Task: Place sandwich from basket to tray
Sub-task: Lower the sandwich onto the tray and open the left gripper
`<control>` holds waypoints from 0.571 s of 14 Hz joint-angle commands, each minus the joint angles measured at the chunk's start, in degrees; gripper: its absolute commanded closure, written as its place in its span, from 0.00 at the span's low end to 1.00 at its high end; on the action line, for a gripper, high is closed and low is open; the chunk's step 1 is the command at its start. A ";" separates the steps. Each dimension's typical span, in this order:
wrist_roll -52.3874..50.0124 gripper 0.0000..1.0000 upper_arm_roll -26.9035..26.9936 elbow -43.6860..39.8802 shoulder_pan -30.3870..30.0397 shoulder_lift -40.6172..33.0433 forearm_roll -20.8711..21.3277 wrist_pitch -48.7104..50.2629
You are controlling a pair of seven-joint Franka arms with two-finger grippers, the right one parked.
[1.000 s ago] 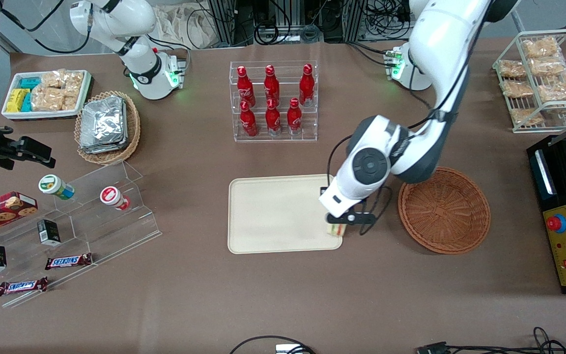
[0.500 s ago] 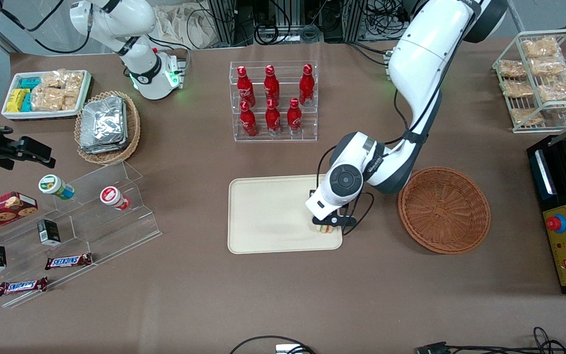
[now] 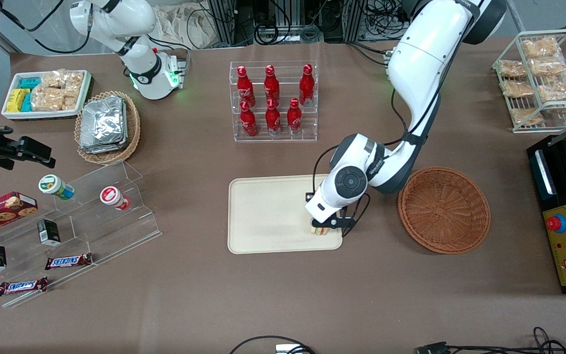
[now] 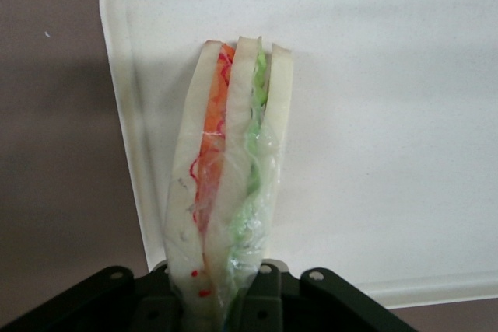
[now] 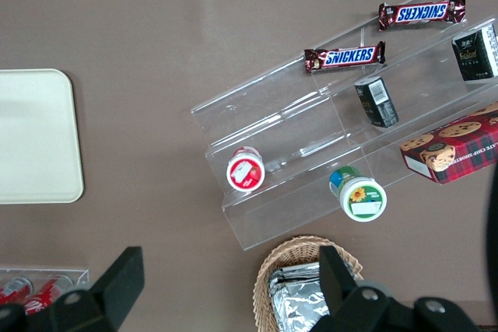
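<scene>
While the basket (image 3: 444, 210) sits beside the tray (image 3: 263, 216) toward the working arm's end, the gripper (image 3: 325, 227) is low over the tray's corner nearest that basket and the front camera. It's clamped on the sandwich (image 4: 226, 192), held on edge with its orange and green filling showing. The wedge is right over the tray by the rim; can't tell if it's touching.

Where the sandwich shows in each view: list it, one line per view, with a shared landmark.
Front view: sandwich under the gripper, over the tray at its end nearest the basket.
Left wrist view: sandwich held edge-up in the jaws, over the tray's corner.
Right wrist view: not in it.
Shared landmark: the tray.
</scene>
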State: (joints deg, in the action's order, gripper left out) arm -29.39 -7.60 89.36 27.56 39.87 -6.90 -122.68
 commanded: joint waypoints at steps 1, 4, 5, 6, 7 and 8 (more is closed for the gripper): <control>-0.15 0.33 0.13 -1.91 0.12 1.00 -0.74 0.24; -0.23 0.00 0.13 -2.00 -0.05 -0.31 -0.30 0.86; -0.23 0.00 0.13 -1.91 -0.31 -1.45 -0.30 1.47; -0.23 0.00 0.22 -2.09 -0.58 -2.77 -0.39 3.56; -0.23 0.00 0.48 -2.18 -0.67 -4.26 -0.39 6.28; -0.32 0.00 0.75 -1.92 -0.75 -6.27 -0.57 8.57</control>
State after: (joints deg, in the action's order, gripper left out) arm -29.39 -7.28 86.87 27.16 37.95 -6.91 -118.64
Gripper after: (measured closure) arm 0.004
